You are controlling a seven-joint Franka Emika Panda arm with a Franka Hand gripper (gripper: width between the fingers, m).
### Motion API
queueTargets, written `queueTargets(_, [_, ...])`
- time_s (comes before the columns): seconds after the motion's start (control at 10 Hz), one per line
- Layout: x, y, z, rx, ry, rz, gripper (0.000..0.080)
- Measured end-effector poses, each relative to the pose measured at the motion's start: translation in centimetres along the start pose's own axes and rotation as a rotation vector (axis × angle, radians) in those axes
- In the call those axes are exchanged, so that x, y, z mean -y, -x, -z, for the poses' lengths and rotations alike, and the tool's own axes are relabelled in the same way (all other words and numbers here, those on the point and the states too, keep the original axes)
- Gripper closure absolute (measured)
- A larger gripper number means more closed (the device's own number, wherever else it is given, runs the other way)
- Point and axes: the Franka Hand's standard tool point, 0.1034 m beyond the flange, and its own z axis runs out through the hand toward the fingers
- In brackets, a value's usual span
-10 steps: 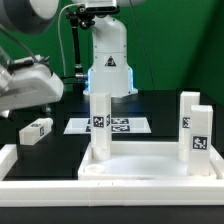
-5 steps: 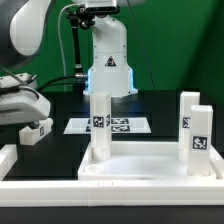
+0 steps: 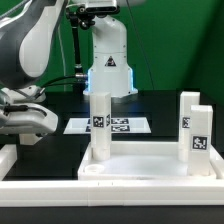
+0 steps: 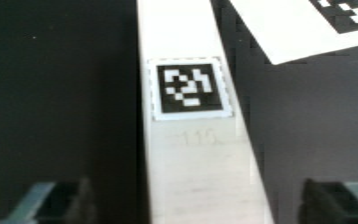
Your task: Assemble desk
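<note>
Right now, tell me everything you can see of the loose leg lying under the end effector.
The loose leg is a white square bar, plastic by its look, lying flat on the black table. Its upward face carries one black-and-white tag, with faint embossed marks just beside it. In the wrist view the end effector straddles it, one finger on each side with a gap, neither touching. A corner of the marker board lies close by. In the exterior view the arm hides most of it.

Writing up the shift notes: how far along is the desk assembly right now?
Done: three legs stand upright on the tabletop, one at the exterior view's left and two at its right. In hand: the gripper straddles the fourth leg, lying flat on the black table beside the marker board, jaws open, not gripping yet. Left: lift that leg and seat it; whether the standing legs are fully fastened can't be told.
</note>
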Motion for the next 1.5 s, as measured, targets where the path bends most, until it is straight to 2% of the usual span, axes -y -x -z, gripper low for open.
queueTargets(0.1, [0.0,0.0,0.0,-0.001,0.0,0.0,0.0373])
queueTargets(0.2, [0.0,0.0,0.0,-0.001,0.001,0.0,0.0373])
queueTargets(0.3, [0.0,0.0,0.0,-0.001,0.001,0.0,0.0511])
queueTargets(0.8, [0.1,0.1,0.3,0.002,0.004,0.003,0.0511])
queueTargets(1.0, [2.3,2.6,5.7,-0.066,0.014,0.047,0.051])
queueTargets(1.2, [4.0,4.9,9.4,-0.142,0.011,0.068,0.0509])
queueTargets(1.3, [4.2,5.6,9.3,-0.154,-0.001,0.055,0.0509])
queueTargets(1.4, [3.8,5.0,9.1,-0.181,0.005,0.051,0.0509])
queueTargets(1.5, [3.9,3.9,9.6,-0.262,0.029,0.054,0.0509])
